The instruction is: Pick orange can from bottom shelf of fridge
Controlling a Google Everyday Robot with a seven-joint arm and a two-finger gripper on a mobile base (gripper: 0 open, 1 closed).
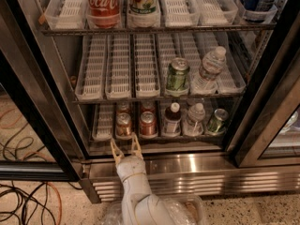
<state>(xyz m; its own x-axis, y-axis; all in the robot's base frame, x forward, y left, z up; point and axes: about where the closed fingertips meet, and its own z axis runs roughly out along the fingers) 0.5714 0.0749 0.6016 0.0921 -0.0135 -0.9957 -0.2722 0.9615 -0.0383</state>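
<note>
The fridge (187,165) stands open in front of me. On the bottom shelf (104,125), the orange can (123,124) stands upright in a white lane tray, second lane from the left. A redder can (148,123) stands just right of it. My gripper (125,146) is open and empty. It sits just below and in front of the shelf's front edge, fingers pointing up toward the orange can. It does not touch the can.
A dark bottle (172,118), a water bottle (193,120) and a green can (218,121) stand further right on the bottom shelf. The rack above holds a green can (177,75) and a water bottle (208,71). Door frames flank the opening. Cables (23,205) lie on the floor at the left.
</note>
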